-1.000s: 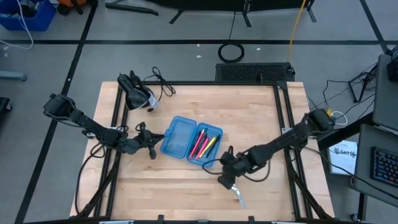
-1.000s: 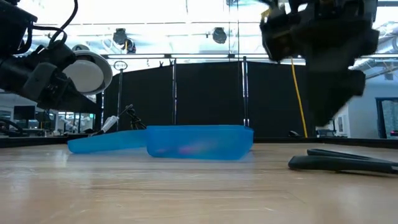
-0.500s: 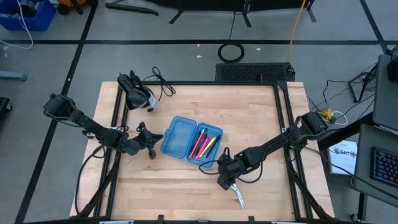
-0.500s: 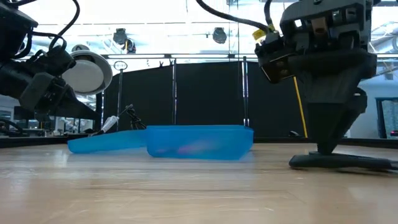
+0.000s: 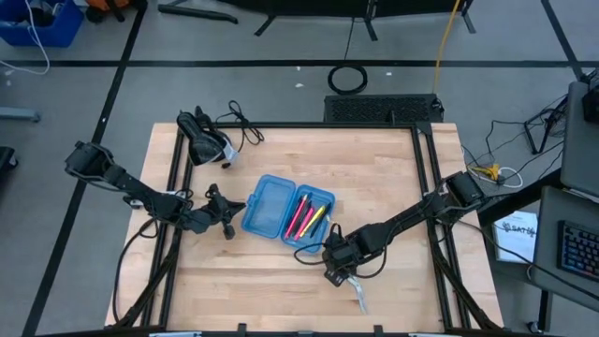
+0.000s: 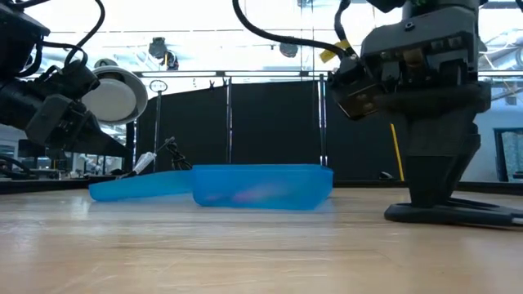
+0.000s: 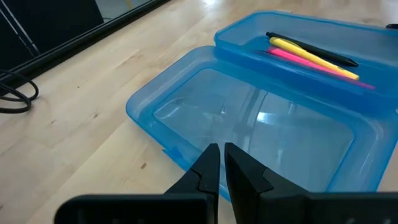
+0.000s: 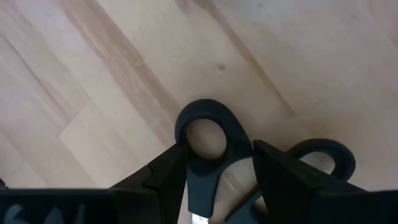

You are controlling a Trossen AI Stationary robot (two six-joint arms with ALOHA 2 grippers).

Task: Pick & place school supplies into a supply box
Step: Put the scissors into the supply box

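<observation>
The translucent blue supply box (image 5: 271, 201) lies open at the table's middle. Its right half holds black, pink and yellow pens (image 5: 307, 215), also plain in the left wrist view (image 7: 311, 53). The black-handled scissors (image 5: 356, 292) lie flat near the front edge, blades toward it. My right gripper (image 8: 217, 152) is open and points steeply down over the handles; its fingers stand on either side of one handle loop (image 8: 205, 134), with the other loop (image 8: 323, 155) outside them. My left gripper (image 7: 221, 149) is shut, its tips at the empty half's left rim (image 7: 155, 134). My left gripper's shut tips stand at the rim of the box's empty half; whether they touch it I cannot tell. My right gripper's open fingers (image 6: 433, 192) reach down to the scissors' handles (image 6: 445, 215); whether they touch the loop between them I cannot tell.
A black device with a coiled cable (image 5: 206, 139) lies at the table's far left corner. Black frame rails (image 5: 426, 178) run along the table's left and right sides. Bare wood (image 5: 243, 281) spreads near the front left and behind the box.
My right gripper has come down onto the scissors' handles and tipped more steeply downward, staying open. The scissors, the box and my left gripper have kept their places.
</observation>
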